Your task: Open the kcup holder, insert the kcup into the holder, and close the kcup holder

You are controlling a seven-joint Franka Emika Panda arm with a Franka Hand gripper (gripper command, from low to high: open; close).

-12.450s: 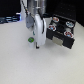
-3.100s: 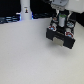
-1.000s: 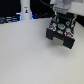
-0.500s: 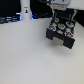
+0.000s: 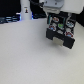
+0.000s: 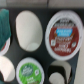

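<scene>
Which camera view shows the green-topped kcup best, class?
The wrist view: the kcup sits close up in the kcup holder, its green top plain. The exterior view shows only the blurred holder under the arm; the kcup is just a green spot there.

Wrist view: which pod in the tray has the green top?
The kcup, the small pod with the bright green lid. The larger pod beside it is white-rimmed with a red label.

Green-topped kcup point(image 6: 30, 71) among holder slots point(image 6: 29, 31)

Both views low-resolution and soft. Exterior view evenly lit, bright white table point(image 5: 25, 55), faint shadows. Wrist view strongly blurred at close range, diffuse lighting, no glare.
</scene>
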